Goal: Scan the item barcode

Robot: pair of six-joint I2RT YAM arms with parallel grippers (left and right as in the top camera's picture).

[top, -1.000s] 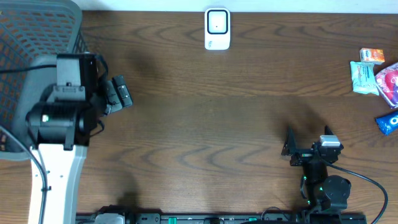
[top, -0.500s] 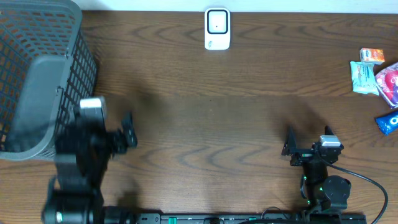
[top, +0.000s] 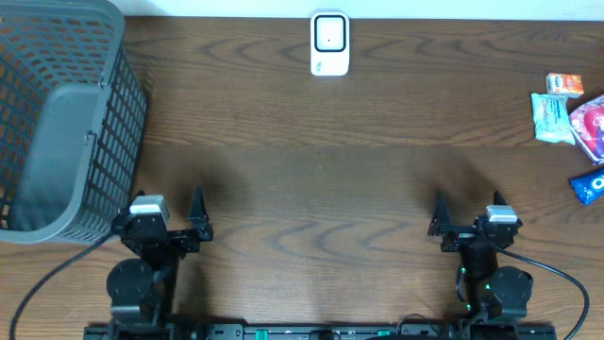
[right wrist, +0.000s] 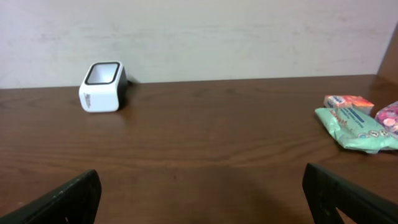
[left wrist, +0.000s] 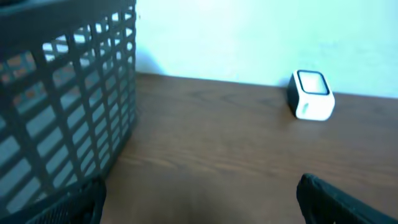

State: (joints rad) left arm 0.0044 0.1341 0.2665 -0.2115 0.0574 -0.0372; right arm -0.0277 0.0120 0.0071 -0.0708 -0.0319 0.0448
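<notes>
The white barcode scanner [top: 329,43] stands at the table's far edge, also seen in the left wrist view [left wrist: 313,94] and the right wrist view [right wrist: 102,86]. Several packaged items lie at the far right: an orange pack [top: 564,84], a green pack [top: 551,117], a pink pack [top: 591,128] and a blue pack [top: 589,185]. My left gripper [top: 170,212] sits open near the front left, empty [left wrist: 199,208]. At the front right my right gripper [top: 467,212] is open too, with bare wood between its fingers [right wrist: 202,199]. Both are far from the items.
A large grey mesh basket [top: 57,113] fills the back left corner, close beside the left gripper [left wrist: 62,118]. A pale wall runs behind the table's far edge.
My left arm has swung down from beside the basket to the front left edge, jaws still open. The right arm has not moved.
</notes>
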